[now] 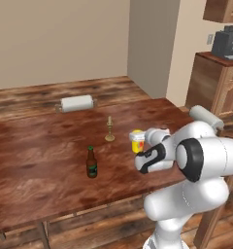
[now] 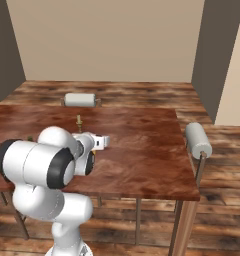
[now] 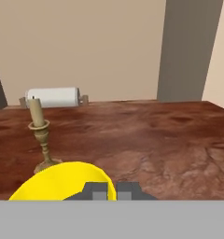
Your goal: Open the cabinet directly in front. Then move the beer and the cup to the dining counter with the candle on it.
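Observation:
The yellow cup (image 1: 136, 140) hangs at my gripper (image 1: 140, 147), just over the near right part of the dining counter (image 1: 41, 180). In the hand view the cup's rim (image 3: 62, 183) lies right against my fingertips (image 3: 99, 192), which stand close together, shut on it. The candle (image 1: 109, 129) stands in its brass holder a little left of and beyond the cup, and close ahead in the hand view (image 3: 39, 136). The brown beer (image 1: 91, 163) stands upright on the counter to the left of the cup. A corner of a wooden wall cabinet (image 1: 223, 10) shows at the upper right, its doors out of view.
White cylindrical chair backs stand at the counter's far edge (image 1: 77, 103) and at its right end (image 2: 198, 139). A low wooden unit (image 1: 213, 82) with a dark appliance (image 1: 227, 42) on it stands at the right. A grey wall corner (image 1: 150, 44) rises behind the counter.

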